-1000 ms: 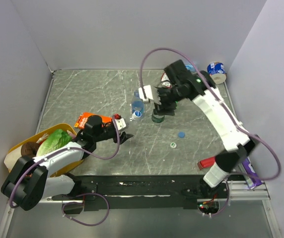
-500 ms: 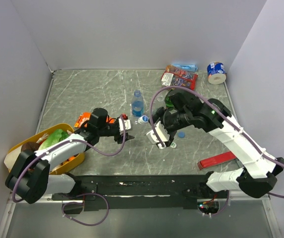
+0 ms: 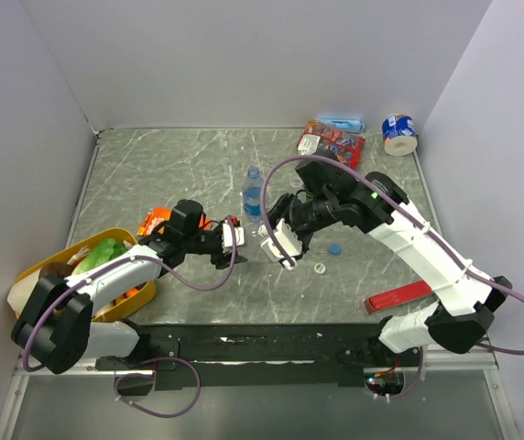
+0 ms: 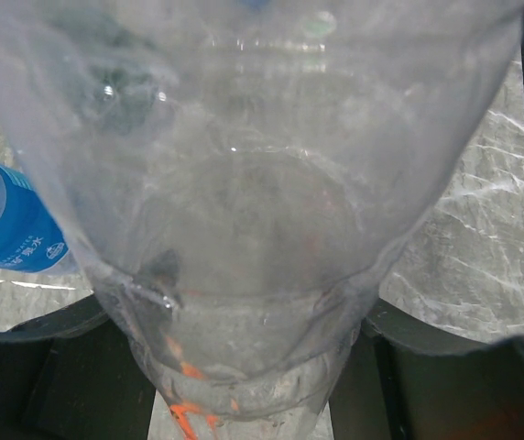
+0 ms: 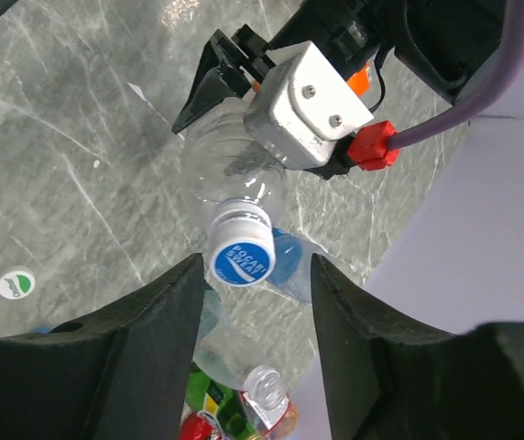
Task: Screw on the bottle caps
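Note:
My left gripper (image 3: pixel 232 240) is shut on the body of a clear crumpled bottle (image 4: pixel 244 211), held on its side above the table; it also shows in the right wrist view (image 5: pixel 221 170). That bottle carries a white-sided cap with a blue printed top (image 5: pixel 241 253). My right gripper (image 5: pixel 257 275) is open, one jaw on each side of this cap, not touching it. The blue-labelled water bottle (image 3: pixel 254 191) stands behind. A plain blue cap (image 3: pixel 334 247) and a green-rimmed cap (image 3: pixel 319 268) lie on the table. The dark green bottle is hidden behind my right arm.
A yellow bowl (image 3: pixel 33 275) of food and an orange packet (image 3: pixel 157 220) sit at the left. Red snack packets (image 3: pixel 332 142) and a blue-and-white can (image 3: pixel 398 134) lie at the back right. A red flat object (image 3: pixel 399 297) lies at the front right.
My right arm swung forward and left from the back middle, and its open jaws now flank the cap of the held bottle. My left gripper stayed in about the same place with its bottle.

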